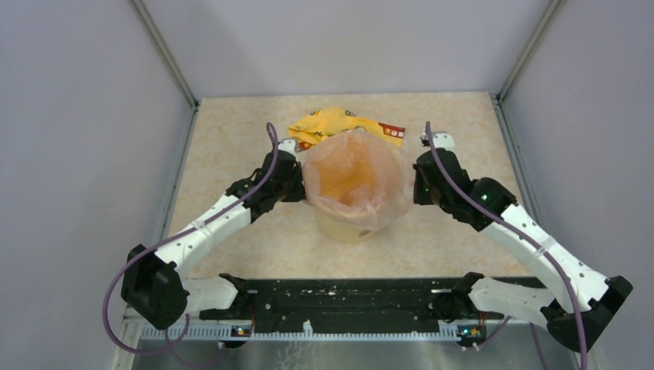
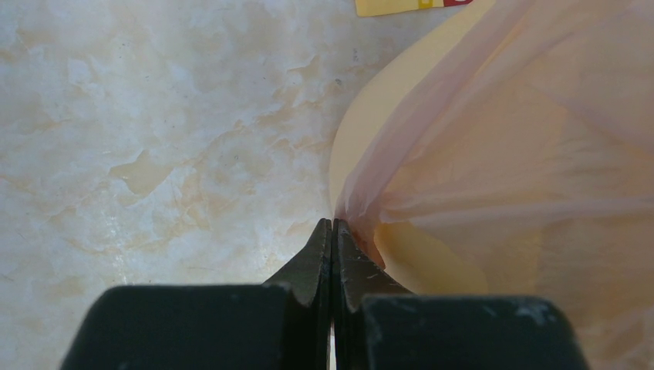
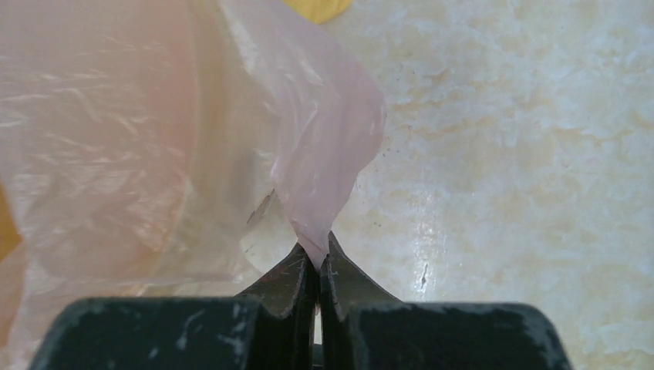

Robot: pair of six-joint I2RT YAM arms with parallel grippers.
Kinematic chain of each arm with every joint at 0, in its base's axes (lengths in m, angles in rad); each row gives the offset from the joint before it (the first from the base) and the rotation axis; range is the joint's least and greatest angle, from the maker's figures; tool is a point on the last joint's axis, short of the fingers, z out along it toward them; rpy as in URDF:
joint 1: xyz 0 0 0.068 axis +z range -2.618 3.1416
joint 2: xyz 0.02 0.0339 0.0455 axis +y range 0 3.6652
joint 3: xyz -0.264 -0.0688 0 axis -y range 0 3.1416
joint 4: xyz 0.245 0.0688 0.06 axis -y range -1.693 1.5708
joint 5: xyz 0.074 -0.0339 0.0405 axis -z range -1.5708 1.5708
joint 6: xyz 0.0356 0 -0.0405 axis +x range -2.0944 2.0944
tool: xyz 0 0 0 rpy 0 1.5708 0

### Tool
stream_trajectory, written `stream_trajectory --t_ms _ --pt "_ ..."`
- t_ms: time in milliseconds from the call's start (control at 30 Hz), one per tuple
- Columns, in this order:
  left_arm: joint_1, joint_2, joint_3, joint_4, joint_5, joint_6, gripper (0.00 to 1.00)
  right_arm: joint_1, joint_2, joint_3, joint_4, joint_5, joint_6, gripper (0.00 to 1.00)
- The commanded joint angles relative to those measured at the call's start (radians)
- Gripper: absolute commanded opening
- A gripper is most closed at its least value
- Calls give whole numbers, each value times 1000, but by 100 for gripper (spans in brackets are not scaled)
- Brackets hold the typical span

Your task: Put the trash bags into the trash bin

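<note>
Jaws pressed together, the left gripper [image 2: 333, 225] pinches the edge of the trash bag [image 2: 501, 177] at its very tips. The film fans out ahead and to the right of them, over the trash bin [image 2: 362, 116]. The right gripper [image 3: 315, 248] is likewise clamped tight on a twisted fold of bag, with the rest spreading ahead and to its left. Between the two pairs of jaws the bag's mouth drapes over the bin's rim, so this looks like the seating step. Next, I judge, both should draw the edge outward and down around the rim, gently, as thin film may slip or tear.
</note>
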Motion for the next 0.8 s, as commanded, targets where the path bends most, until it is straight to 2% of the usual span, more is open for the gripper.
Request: stream_trajectory --t_ms 0,200,767 --pt "1 -25 -16 22 -25 -13 0 -66 -75 -131 201 -84 51 0" --pt "3 -43 -40 6 -68 -29 0 -134 -72 -292 324 -177 79 0" --pt "24 -5 -125 53 -58 -74 0 -229 -10 -576 547 -243 116 0"
